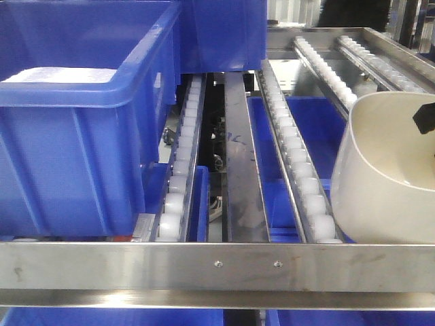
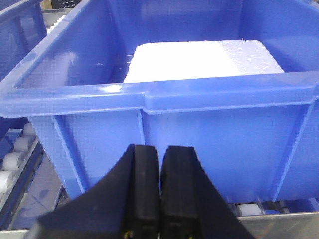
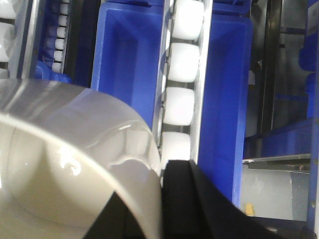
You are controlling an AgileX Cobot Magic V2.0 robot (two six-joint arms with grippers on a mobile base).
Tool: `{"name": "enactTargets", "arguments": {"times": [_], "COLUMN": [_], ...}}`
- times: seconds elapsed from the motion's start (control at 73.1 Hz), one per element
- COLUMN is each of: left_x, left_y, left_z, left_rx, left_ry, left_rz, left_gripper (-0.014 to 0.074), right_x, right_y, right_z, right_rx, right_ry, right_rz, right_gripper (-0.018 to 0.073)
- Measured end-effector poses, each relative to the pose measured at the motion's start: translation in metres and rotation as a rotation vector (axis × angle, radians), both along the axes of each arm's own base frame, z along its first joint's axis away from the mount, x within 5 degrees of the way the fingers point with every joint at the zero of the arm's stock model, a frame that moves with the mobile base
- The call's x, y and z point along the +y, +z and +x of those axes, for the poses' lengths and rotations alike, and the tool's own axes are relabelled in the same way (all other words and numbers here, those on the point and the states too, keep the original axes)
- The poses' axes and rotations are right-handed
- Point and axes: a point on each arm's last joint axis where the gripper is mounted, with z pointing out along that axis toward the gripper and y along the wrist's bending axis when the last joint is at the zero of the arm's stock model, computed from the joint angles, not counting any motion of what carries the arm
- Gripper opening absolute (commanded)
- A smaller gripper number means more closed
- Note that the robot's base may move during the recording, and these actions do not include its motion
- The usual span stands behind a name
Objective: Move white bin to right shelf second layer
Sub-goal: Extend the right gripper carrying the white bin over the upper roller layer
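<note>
The white bin (image 1: 380, 183) is a glossy off-white tub at the right, tilted, with its base over the right end of the steel front bar (image 1: 245, 265) of the right shelf second layer. A roller rail (image 1: 299, 170) of that level runs just left of the bin. My right gripper (image 1: 425, 117) is shut on the bin's rim. The right wrist view shows the white bin (image 3: 65, 164) wall pinched in the right gripper (image 3: 157, 191), one finger inside and one outside. My left gripper (image 2: 160, 149) is shut on nothing, just before a blue crate's wall.
A large blue crate (image 1: 75, 115) fills the left of this level and holds a white foam block (image 2: 199, 59). A second blue crate (image 1: 224, 34) stands behind it. More roller rails (image 1: 326, 68) run at the back right. Blue crates (image 1: 309, 125) sit on the level below.
</note>
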Motion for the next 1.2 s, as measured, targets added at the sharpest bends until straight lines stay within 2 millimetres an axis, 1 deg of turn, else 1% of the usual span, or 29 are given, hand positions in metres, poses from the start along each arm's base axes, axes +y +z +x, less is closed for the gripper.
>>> {"name": "enactTargets", "arguments": {"times": [0.342, 0.547, 0.931, 1.013, 1.204], "left_x": [0.0, 0.0, 0.0, 0.0, 0.0], "left_y": [0.0, 0.0, 0.0, 0.0, 0.0], "left_z": [0.0, 0.0, 0.0, 0.0, 0.0], "left_rx": [0.0, 0.0, 0.0, 0.0, 0.0], "left_ry": [0.0, 0.0, 0.0, 0.0, 0.0], "left_rz": [0.0, 0.0, 0.0, 0.0, 0.0], "left_gripper": [0.0085, 0.0085, 0.0085, 0.0085, 0.0085], "right_x": [0.0, -0.0022, -0.0021, -0.0021, -0.0022], "right_y": [0.0, -0.0062, -0.0066, -0.0066, -0.0091], "right_z": [0.0004, 0.0035, 0.0044, 0.0044, 0.0037], "right_rx": [0.001, 0.031, 0.034, 0.034, 0.057], "right_ry": [0.0, -0.012, -0.014, -0.014, -0.017], "right_rz": [0.0, 0.0, 0.001, 0.001, 0.001], "right_gripper": [0.0055, 0.0055, 0.0065, 0.012, 0.039]}}
